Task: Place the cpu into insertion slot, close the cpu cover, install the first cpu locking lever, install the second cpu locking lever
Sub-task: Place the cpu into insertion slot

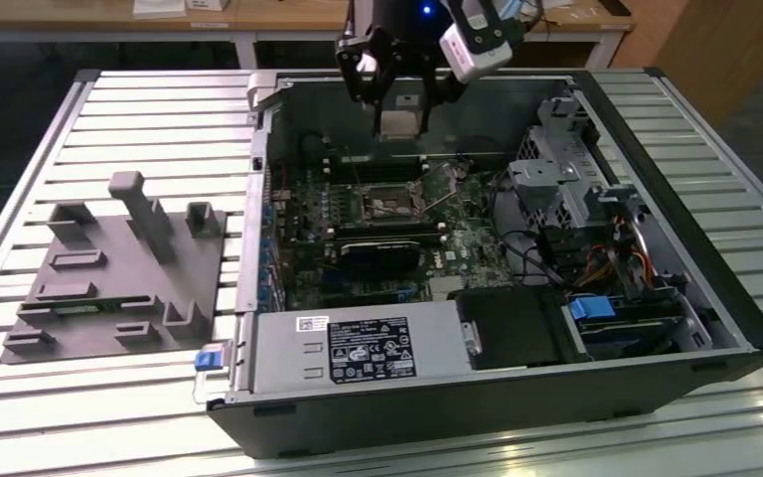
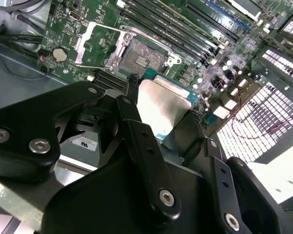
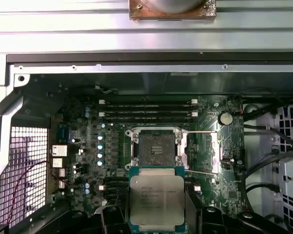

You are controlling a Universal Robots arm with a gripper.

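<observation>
My gripper (image 1: 399, 111) hangs over the far side of the open computer case, shut on the cpu (image 1: 397, 123), a flat square chip with a dull silvery top. Both wrist views show the cpu (image 3: 156, 197) (image 2: 162, 108) clamped between the black fingers (image 2: 132, 105). The insertion slot (image 3: 156, 148) (image 2: 142, 54) (image 1: 388, 204) lies bare on the green board below, dark in the centre with a metal rim. The cpu is above it and apart from it. The cpu cover (image 3: 219, 148) (image 2: 94, 43) is swung open beside the slot. Thin wire levers (image 3: 201, 131) stand raised there.
Long black memory slots (image 3: 146, 108) run beside the socket. A black module (image 1: 381, 248) sits nearer the case's front, with the power supply (image 1: 355, 348) and drive cage (image 1: 567, 184) around it. A grey fixture (image 1: 116, 268) rests on the slatted table (image 1: 156, 99) at the exterior view's left.
</observation>
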